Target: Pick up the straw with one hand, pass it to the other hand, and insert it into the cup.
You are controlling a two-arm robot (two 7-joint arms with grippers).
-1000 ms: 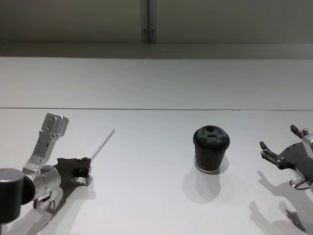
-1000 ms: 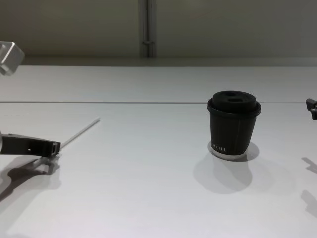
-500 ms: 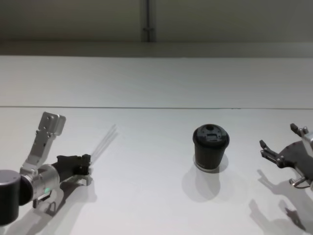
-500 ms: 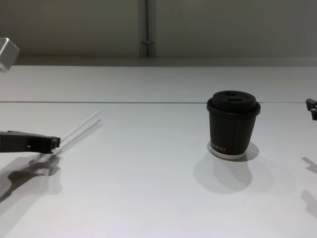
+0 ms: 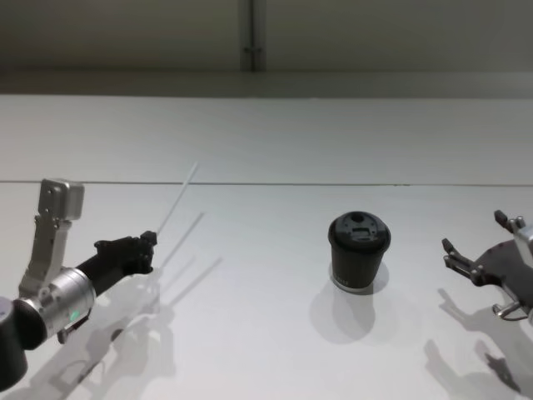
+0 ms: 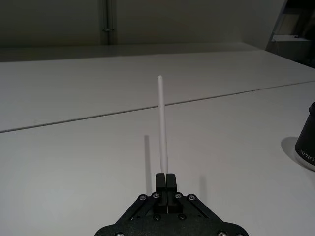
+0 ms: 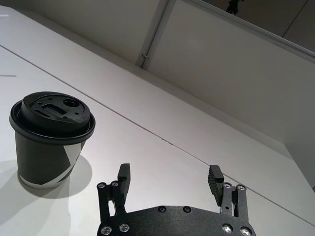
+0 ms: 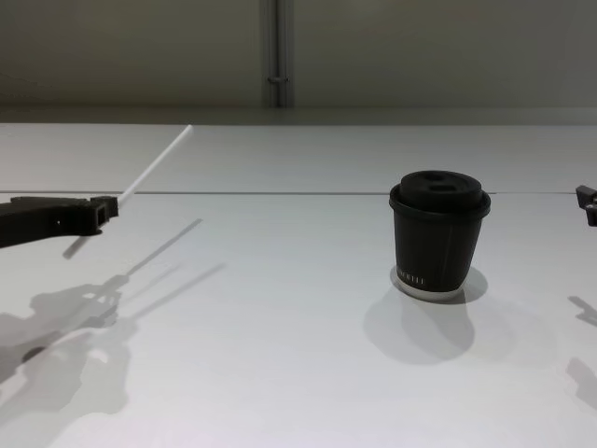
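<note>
Head view: the left claw [image 5: 148,244] sits at about 8 o'clock from the middle of the scene, its fingers pressed together partway along the straw [image 5: 176,200]. The straw is clear of the table [image 5: 266,342] and slants away from the claw toward 1 o'clock. Its far tip shows just past the dark seam [image 5: 375,185] that runs across the table, and thin shadow lines lie on the surface beside the claw. The cup [image 5: 359,254] stands upright at about 4 o'clock from the middle with its lid [image 5: 360,229] on, well apart from the straw and from both claws. The right claw [image 5: 473,239] hovers near the picture's edge, on the 3 o'clock side of the cup, with its fingers spread apart and nothing between them.

From the chest, the left claw [image 8: 104,210] reaches in at 9 o'clock above the table, and the straw [image 8: 154,168] angles up out of it toward 1 o'clock. The cup [image 8: 438,243] stands on the table toward 3 o'clock.

In the left wrist view, the straw [image 6: 161,123] runs straight out from the closed fingertips of the left claw [image 6: 166,178].

In the right wrist view, the right claw [image 7: 170,174] has its two fingers wide apart. The cup [image 7: 47,152] is near it but untouched.
</note>
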